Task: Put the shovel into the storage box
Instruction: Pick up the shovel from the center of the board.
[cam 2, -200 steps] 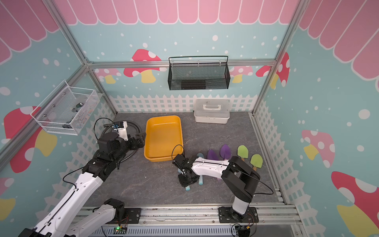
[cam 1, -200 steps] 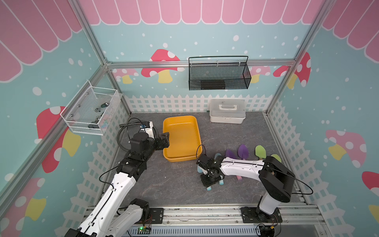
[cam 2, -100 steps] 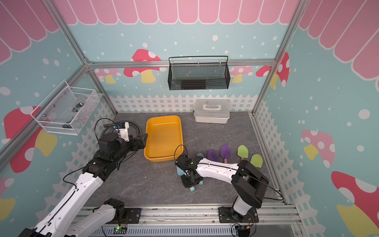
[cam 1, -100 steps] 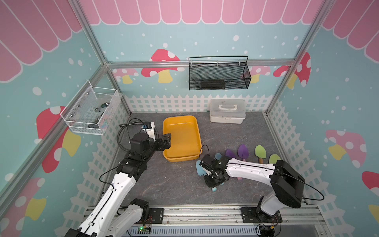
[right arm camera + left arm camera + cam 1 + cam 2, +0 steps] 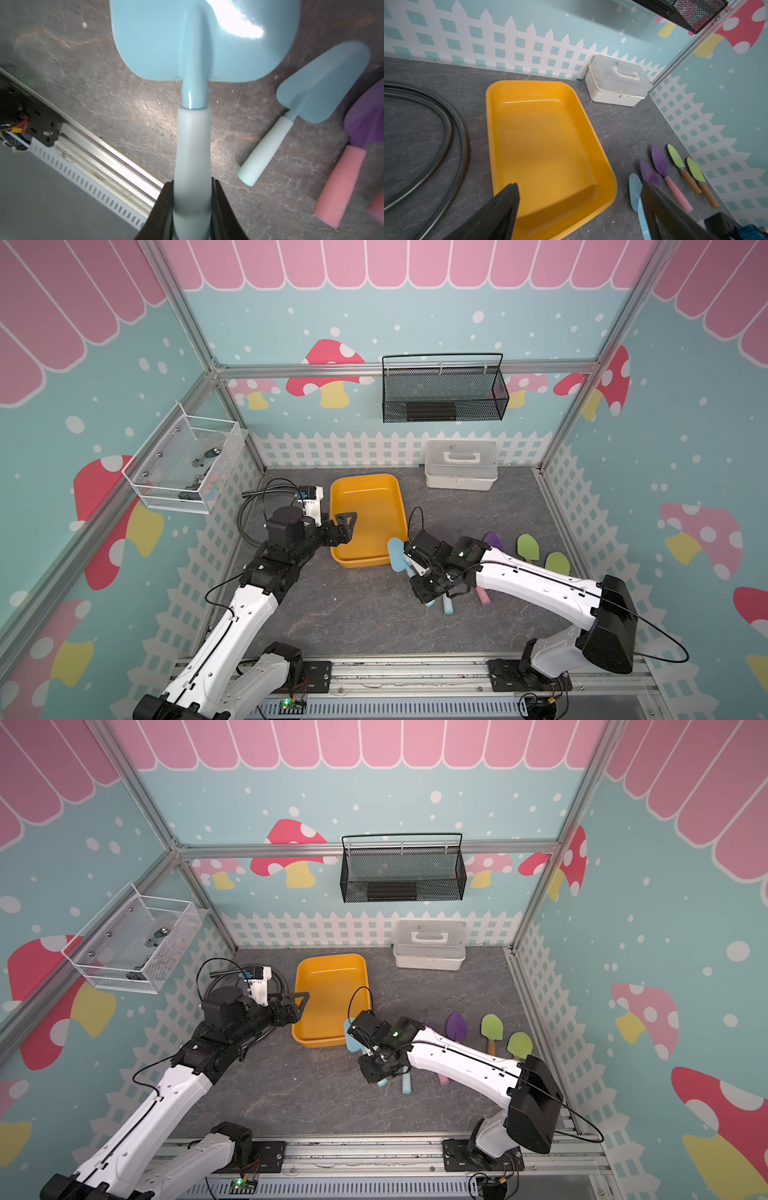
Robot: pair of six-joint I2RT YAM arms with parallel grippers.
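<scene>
The right gripper (image 5: 192,184) has closed on the pale-blue plastic toy shovel (image 5: 194,143), handle pinched. Only its wrist view shows that; top views bury the grip mid-frame, just beside the yellow-orange plastic storage box (image 5: 368,510). The left gripper (image 5: 346,526) gapes wide at its left rim.

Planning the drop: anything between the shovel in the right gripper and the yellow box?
Nothing visible: the held shovel is right beside the empty storage box; the open left gripper hovers over its other side.
</scene>
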